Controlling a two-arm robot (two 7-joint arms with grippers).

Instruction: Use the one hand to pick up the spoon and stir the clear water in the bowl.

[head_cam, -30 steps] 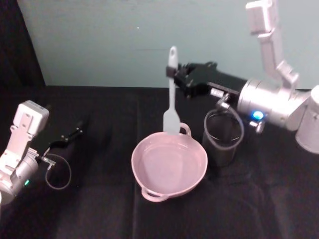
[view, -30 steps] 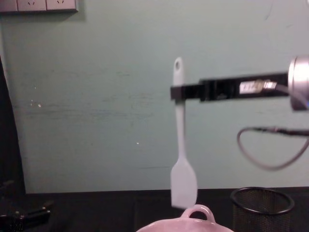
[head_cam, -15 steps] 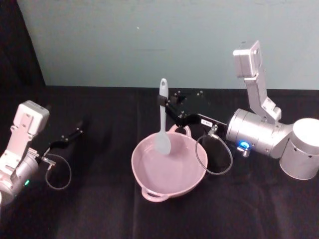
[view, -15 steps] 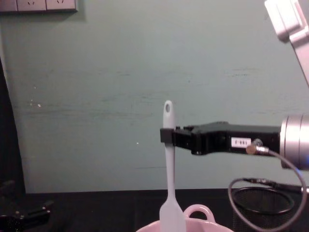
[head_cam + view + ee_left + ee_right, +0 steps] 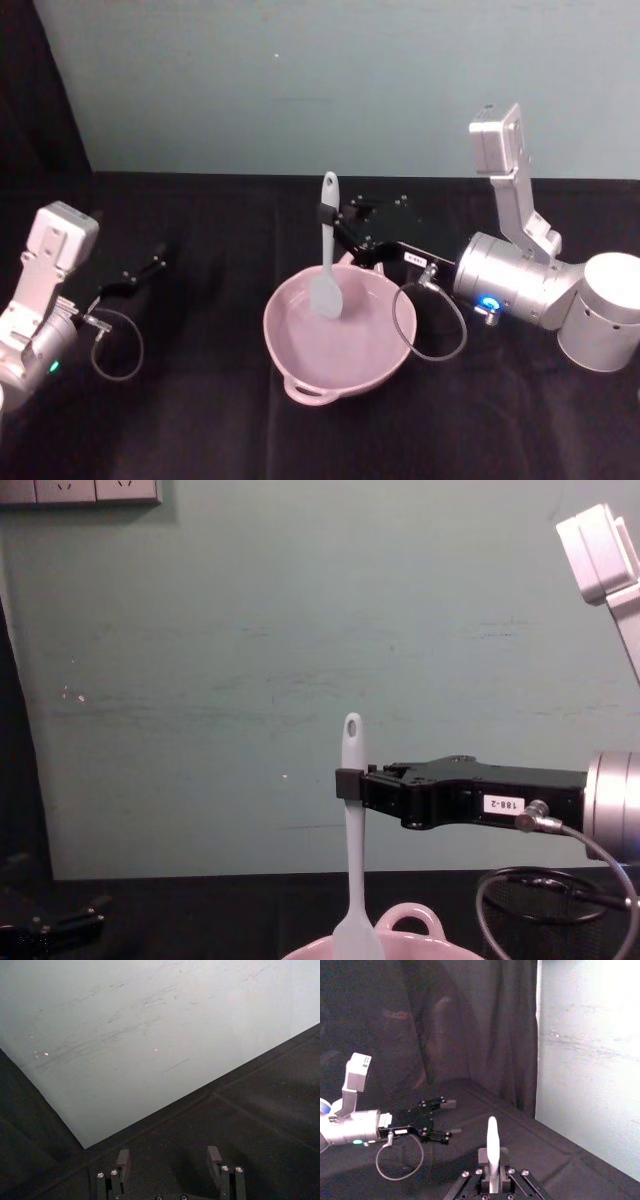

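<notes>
The pink bowl sits close on the tabletop. The spoon stands up in it, head down low, maybe wet. The right gripper has its fingers squeezed on the handle. Picking up is done; stirring is left. The left gripper rests off left, fingers apart.

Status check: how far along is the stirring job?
Done: the right end effector is shut on the spoon, gripping its upright handle. In hand: its head hangs inside the pink bowl; how deep cannot be told. Remaining: the stirring itself. The left end effector sits parked, open, far left.
</notes>
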